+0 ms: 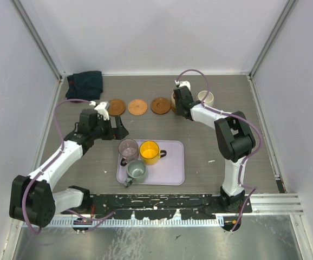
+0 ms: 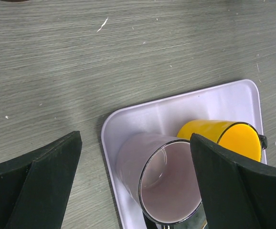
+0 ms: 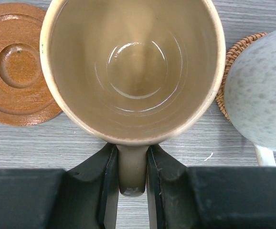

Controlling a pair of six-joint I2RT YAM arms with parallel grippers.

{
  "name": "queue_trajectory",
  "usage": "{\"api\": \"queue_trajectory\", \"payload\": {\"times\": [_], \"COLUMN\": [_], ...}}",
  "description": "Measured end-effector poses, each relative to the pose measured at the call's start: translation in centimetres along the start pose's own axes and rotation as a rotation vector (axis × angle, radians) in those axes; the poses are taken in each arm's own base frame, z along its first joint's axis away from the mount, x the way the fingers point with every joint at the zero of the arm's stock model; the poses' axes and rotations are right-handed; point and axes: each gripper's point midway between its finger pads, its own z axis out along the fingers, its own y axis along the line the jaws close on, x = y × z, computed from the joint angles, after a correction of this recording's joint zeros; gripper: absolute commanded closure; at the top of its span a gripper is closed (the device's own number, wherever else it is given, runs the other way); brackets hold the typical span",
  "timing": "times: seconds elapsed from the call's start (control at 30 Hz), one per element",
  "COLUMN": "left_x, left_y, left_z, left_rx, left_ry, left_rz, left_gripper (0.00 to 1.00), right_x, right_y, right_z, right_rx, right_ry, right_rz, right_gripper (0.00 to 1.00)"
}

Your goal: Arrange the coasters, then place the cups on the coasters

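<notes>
Three brown coasters [image 1: 116, 106] [image 1: 137, 106] [image 1: 160, 105] lie in a row at the back of the table. My right gripper [image 3: 132, 167] is shut on the handle of the tan cup [image 3: 133, 67], just right of the nearest coaster [image 3: 16, 62]; what lies under that cup is hidden. The cream-white cup [image 3: 260, 90] stands on a woven coaster [image 3: 233, 50] to its right. The mauve cup [image 2: 169, 183], yellow cup [image 2: 224, 136] and grey-green cup [image 1: 136, 170] stand on the lavender tray [image 2: 143, 114]. My left gripper [image 2: 135, 143] hangs open over the bare table just behind the mauve cup.
A dark blue cloth [image 1: 85, 84] lies bunched in the back left corner. White walls close in the table on three sides. The right arm [image 1: 229, 135] reaches back from its base toward the coaster row.
</notes>
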Motion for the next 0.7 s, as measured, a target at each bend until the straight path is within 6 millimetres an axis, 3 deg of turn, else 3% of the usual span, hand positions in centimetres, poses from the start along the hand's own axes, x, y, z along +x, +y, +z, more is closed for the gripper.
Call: {"api": "queue_trajectory", "payload": {"times": [0.43,0.7], "left_x": [-0.02,-0.02], "left_y": [0.03,0.02], "left_z": [0.17,0.17], "left_rx": [0.0,0.001], "left_ry": [0.0,0.0], "left_rz": [-0.001,-0.001], "left_gripper": [0.02,0.02], "right_x": [0.12,0.16], "right_y": [-0.45,-0.59], "right_z": [-0.01,0.03], "right_rx": [0.03,0.03], "right_ry": [0.002,0.006], "right_rz": [0.027,0.033], "right_gripper": [0.99,0.88]}}
